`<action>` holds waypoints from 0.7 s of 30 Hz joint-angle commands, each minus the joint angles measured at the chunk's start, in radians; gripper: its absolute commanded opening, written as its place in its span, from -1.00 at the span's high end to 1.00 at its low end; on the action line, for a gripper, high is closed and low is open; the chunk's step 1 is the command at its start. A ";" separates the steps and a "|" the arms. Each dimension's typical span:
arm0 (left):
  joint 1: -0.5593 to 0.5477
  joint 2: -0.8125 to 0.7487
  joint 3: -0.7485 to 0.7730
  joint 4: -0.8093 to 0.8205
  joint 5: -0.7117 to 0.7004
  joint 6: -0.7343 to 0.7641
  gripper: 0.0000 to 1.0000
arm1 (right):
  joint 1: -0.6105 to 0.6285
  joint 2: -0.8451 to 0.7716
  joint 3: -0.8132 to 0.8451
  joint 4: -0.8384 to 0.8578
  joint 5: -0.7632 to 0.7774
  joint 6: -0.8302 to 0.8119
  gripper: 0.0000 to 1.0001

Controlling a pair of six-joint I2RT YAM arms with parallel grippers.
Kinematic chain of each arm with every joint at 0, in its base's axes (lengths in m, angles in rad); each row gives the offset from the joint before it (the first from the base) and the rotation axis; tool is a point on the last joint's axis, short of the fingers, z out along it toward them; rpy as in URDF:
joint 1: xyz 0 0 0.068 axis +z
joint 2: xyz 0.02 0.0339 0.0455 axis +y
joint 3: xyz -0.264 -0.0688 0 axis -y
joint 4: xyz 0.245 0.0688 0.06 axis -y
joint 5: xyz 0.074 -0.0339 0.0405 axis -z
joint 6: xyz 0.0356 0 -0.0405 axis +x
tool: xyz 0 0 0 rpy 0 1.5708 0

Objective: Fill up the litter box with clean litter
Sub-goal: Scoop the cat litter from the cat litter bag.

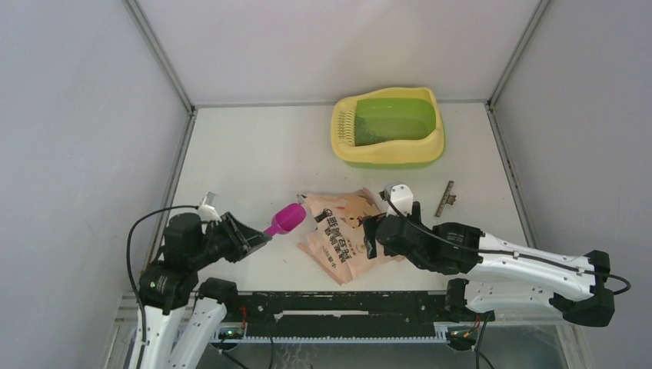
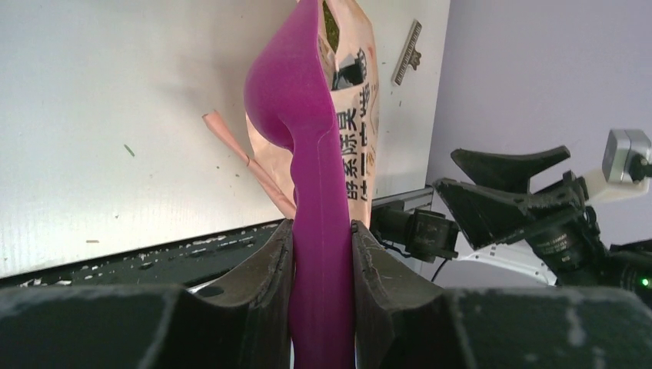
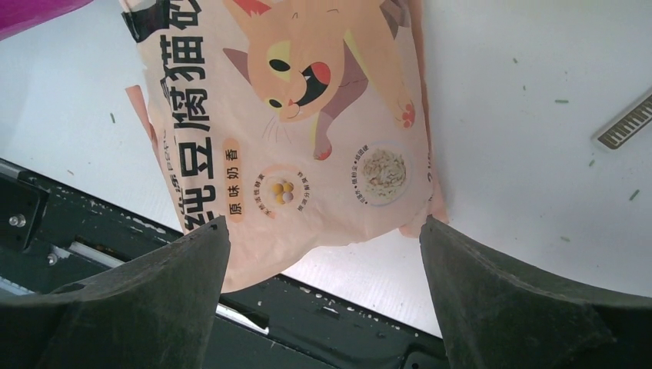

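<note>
Left fingers (image 2: 269,269) pinch the magenta scoop (image 2: 296,100) by its handle beside the bag (image 3: 307,131), while the right fingers (image 3: 177,284) gape wide over the bag's bottom edge, so pin the bag before digging; the litter box (image 1: 384,147) sits well apart at the desk (image 1: 254,154)'s far side, and the litter inside the bag shows through its open top.

We find the litter box (image 1: 384,151) at the counter's (image 1: 246,154) far edge, toward the far right corner. The bag (image 1: 342,227) lies mid near edge. Just left of it, the scoop (image 1: 287,218) sits clamped in the left hand (image 1: 257,237). The right hand (image 1: 369,238) straddles the bag's right end, with a toothed strip (image 1: 445,198) lying nearer the right edge.
</note>
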 commanded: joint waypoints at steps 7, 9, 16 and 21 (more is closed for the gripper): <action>0.003 0.140 0.011 0.200 0.009 -0.048 0.93 | -0.058 -0.064 -0.077 0.142 -0.079 -0.078 -0.99; 0.004 0.149 0.013 0.200 0.016 -0.045 0.94 | -0.062 -0.064 -0.089 0.156 -0.087 -0.081 -0.98; 0.004 0.163 -0.035 0.252 0.036 -0.056 0.93 | -0.087 -0.059 -0.111 0.175 -0.106 -0.096 -0.99; 0.004 0.186 -0.047 0.282 0.063 -0.049 0.93 | -0.143 -0.060 -0.112 0.185 -0.136 -0.112 -0.98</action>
